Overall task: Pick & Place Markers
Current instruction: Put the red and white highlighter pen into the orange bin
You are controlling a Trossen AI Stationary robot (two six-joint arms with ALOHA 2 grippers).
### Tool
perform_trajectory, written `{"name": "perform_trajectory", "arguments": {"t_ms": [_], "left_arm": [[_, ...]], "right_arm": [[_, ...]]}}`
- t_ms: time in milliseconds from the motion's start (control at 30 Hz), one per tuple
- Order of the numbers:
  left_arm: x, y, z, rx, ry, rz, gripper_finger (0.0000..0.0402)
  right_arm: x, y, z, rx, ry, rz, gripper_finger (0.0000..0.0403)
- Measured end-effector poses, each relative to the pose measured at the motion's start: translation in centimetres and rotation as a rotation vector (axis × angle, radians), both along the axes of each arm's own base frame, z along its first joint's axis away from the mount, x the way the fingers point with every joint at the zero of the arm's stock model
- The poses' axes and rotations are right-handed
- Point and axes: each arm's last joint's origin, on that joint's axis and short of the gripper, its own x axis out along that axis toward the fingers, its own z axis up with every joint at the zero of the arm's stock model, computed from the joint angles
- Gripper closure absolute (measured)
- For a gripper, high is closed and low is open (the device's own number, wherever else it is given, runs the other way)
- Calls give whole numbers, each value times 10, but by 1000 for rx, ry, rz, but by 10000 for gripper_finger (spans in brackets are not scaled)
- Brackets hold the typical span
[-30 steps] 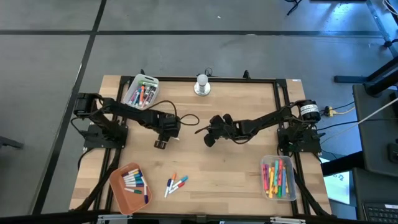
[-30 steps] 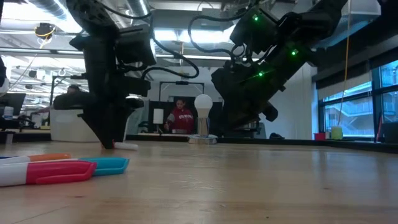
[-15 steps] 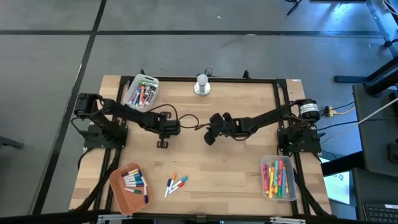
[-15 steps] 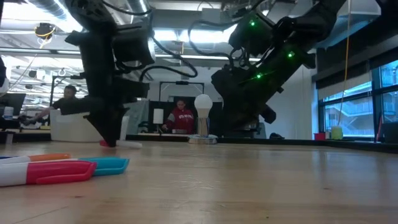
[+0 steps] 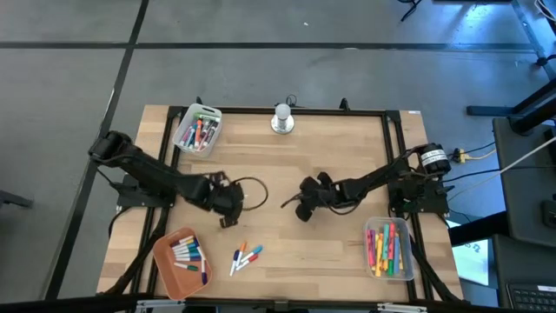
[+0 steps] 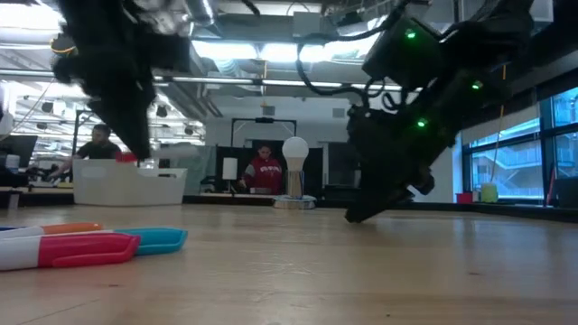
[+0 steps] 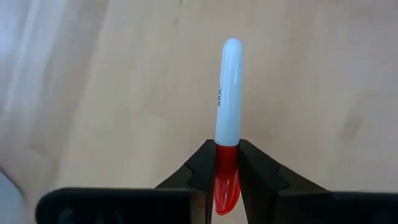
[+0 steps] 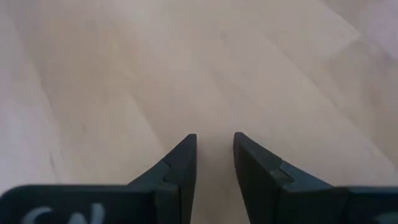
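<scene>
Left fingers hold a marker; right fingers hold nothing.

The left gripper squeezes the red cap of a white marker above the table, up and a bit left of the loose markers. The right gripper hangs low over the table, right of the left gripper, its fingers a little apart and empty. More markers lie in the orange tray, the white tray and the clear tray. A white bulb stands at the far edge of the table.
</scene>
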Motion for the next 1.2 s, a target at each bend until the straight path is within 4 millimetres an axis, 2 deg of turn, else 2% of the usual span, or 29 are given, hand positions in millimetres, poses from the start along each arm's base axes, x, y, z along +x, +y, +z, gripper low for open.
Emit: {"name": "perform_trajectory", "arguments": {"t_ms": [100,200,300,533,633,733,800,933,1067,1200], "left_arm": [[-9,-23,6,-92,-31,119,352],[-21,-46,9,-212,29,250,358],[-32,-68,12,-223,38,335,363],[-27,-117,43,-218,-243,343,361],[-27,-142,56,-286,-268,325,361],[-39,-169,52,-403,-174,390,359],[-51,-183,45,-422,-135,435,357],[-76,-195,31,-390,-19,612,355],[-103,-200,28,-340,44,763,350],[-108,-199,28,-307,-4,749,344]], "right_arm": [[-8,11,-5,-22,14,41,296],[-17,22,-11,-58,41,96,296],[-26,29,-17,-67,60,122,296],[-42,42,-26,-64,95,158,296],[-49,51,-28,-80,98,180,296],[-56,58,-31,-100,97,206,296],[-60,63,-32,-107,94,208,296],[-66,73,-33,-120,98,234,296],[-71,81,-33,-130,100,268,296],[-74,85,-33,-140,98,285,296]]}}
